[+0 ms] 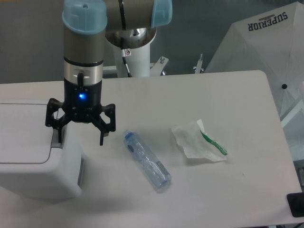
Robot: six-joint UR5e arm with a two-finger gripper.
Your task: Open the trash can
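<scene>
Gripper (80, 134) fingers spread apart, holding nothing — one fingertip at the lid's right edge, the other off the side. Trash can (33, 161) sits at nine o'clock, lid shut, contents hidden. Plastic bottle (147, 160) lies centre; wrapper (197, 142) at three o'clock.

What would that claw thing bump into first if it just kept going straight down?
Most likely the trash can. The gripper points downward with its jaws spread, one by the edge of the lid and the other just past the can's side over the table. Depth is hard to judge from this single view.
</scene>
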